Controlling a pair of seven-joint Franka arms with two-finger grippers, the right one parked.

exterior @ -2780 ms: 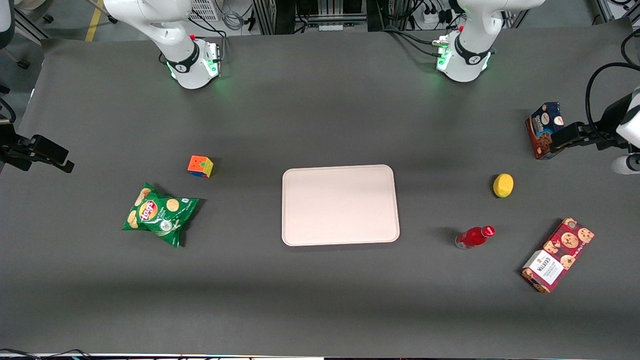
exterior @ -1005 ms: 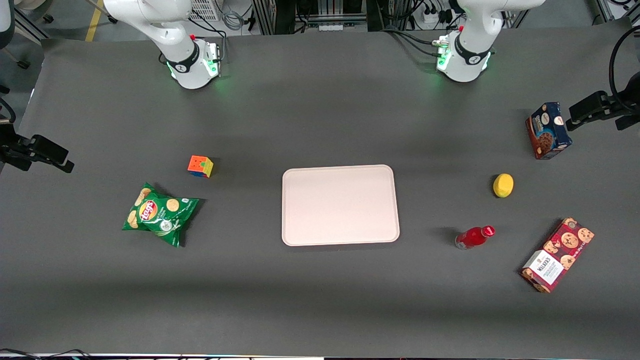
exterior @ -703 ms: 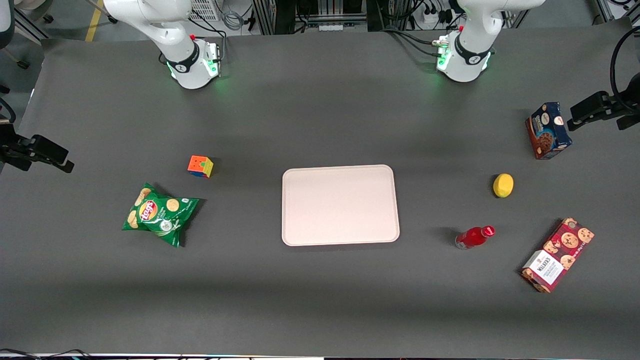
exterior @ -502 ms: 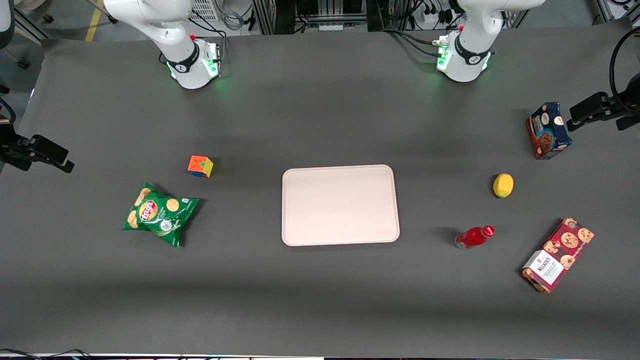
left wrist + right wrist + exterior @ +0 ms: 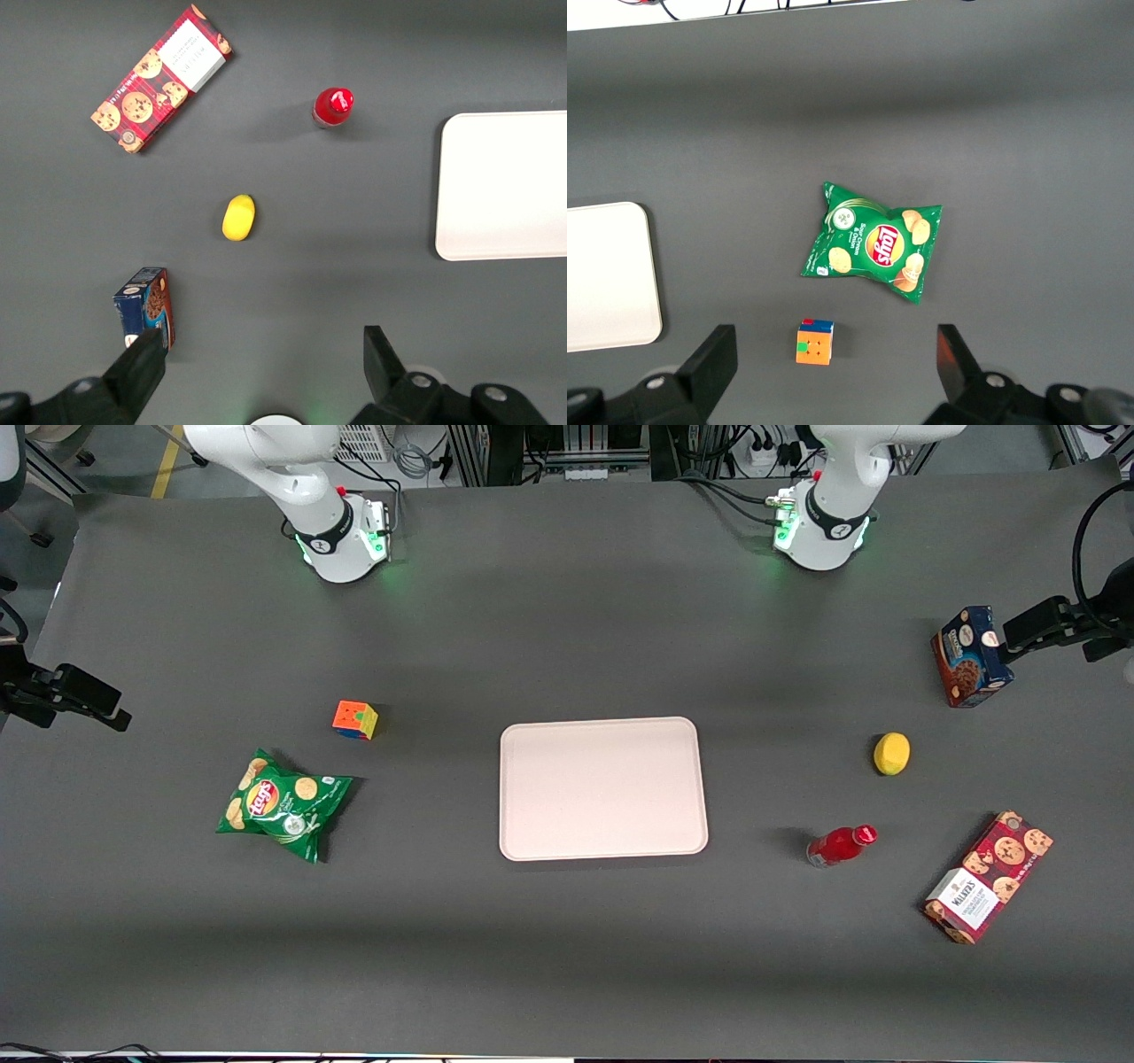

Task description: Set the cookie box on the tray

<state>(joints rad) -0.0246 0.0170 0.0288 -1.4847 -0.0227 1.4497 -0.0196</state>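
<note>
Left wrist view shows the gripper point(image 5: 257, 376) with jaws spread wide just beside the cookie box point(image 5: 143, 305), approaching; next it must straddle the box, well apart from the tray point(image 5: 505, 186).

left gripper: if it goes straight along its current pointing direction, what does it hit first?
Probably bare table. The wrist view looks straight down between the open gripper fingers onto empty mat. The cookie box sits right by one finger, so it might clip that; depth is unclear.
</note>
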